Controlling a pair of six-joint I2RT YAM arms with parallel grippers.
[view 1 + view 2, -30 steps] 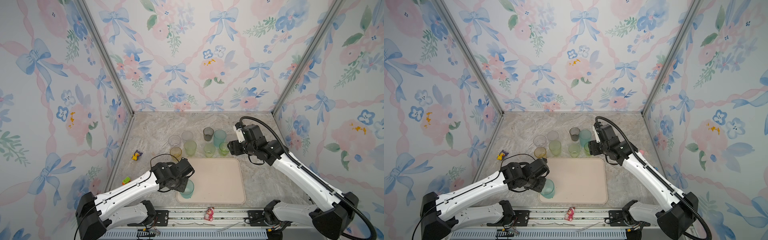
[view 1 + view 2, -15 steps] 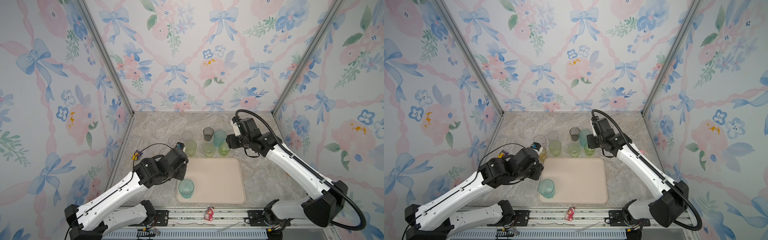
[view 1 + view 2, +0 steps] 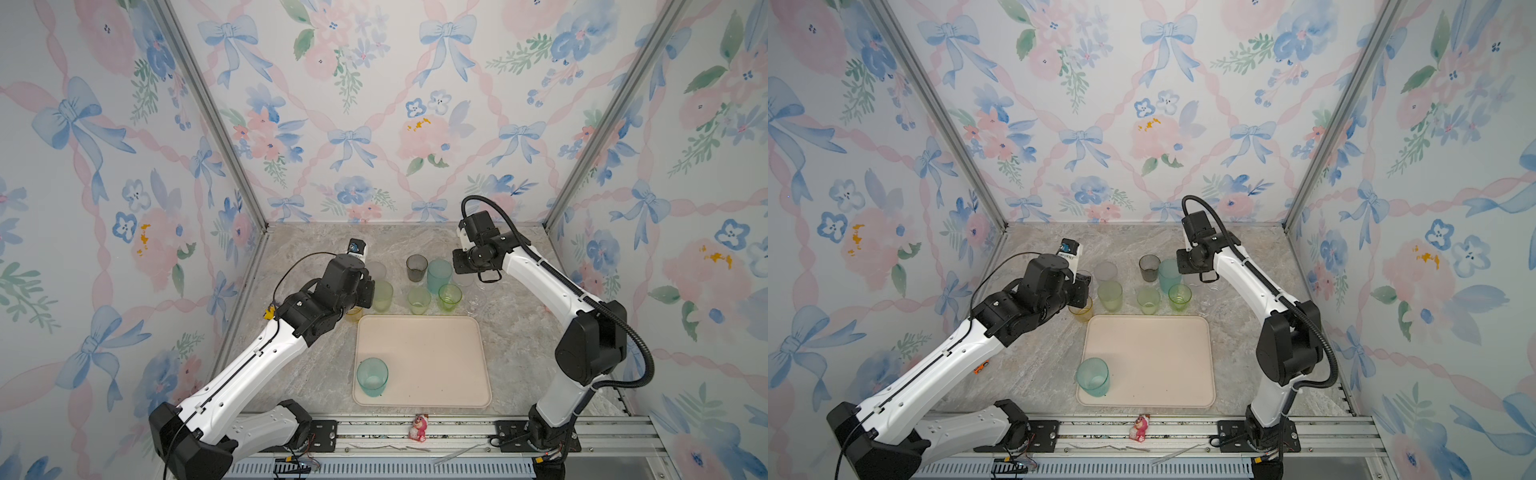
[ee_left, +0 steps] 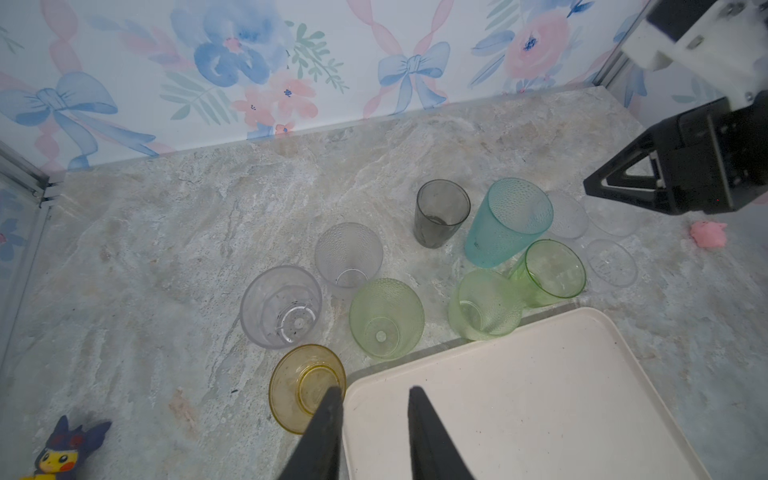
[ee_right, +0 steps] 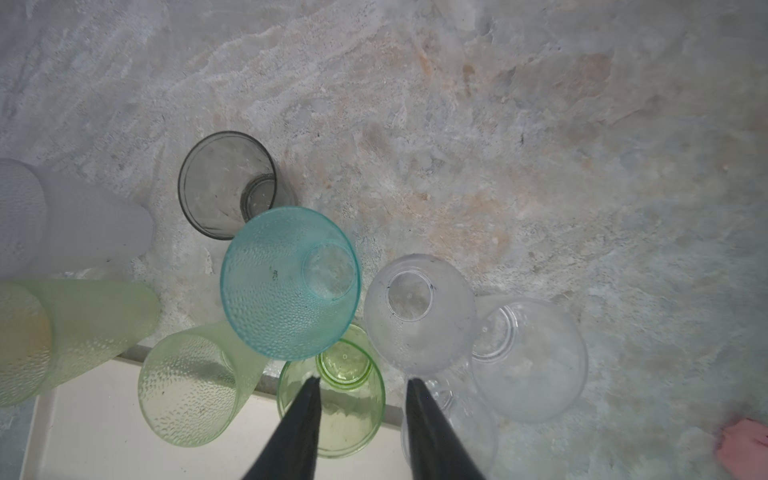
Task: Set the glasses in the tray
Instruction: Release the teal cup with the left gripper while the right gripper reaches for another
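One second ago the left jaws were down at the teal glass (image 3: 372, 376) in the tray (image 3: 436, 357). Now the left arm (image 3: 249, 374) has swung away toward 12 o'clock. That glass stands alone and upright in the tray's 7 o'clock corner. The left jaws now hang over the yellow glass (image 4: 303, 386), just off the tray's 11 o'clock corner. They are apart and hold nothing. The right arm (image 3: 540, 282) has also moved a bit toward 12 o'clock. Its jaws are apart too, above a green glass (image 5: 353, 419) and a clear glass (image 5: 473, 415), clamped on neither. The other glasses stand on the counter (image 3: 511, 365) in a bunch at the tray's 12 o'clock side. Only the top views show the teal glass in the tray and the pink toy (image 3: 417, 428) on the rail at 6 o'clock. The left wrist view shows the Pikachu toy (image 4: 62, 449), which the left arm mostly hides in the top views. The right wrist view looks down into a second teal glass (image 5: 286, 282) with a grey glass (image 5: 224, 187) just beside it.
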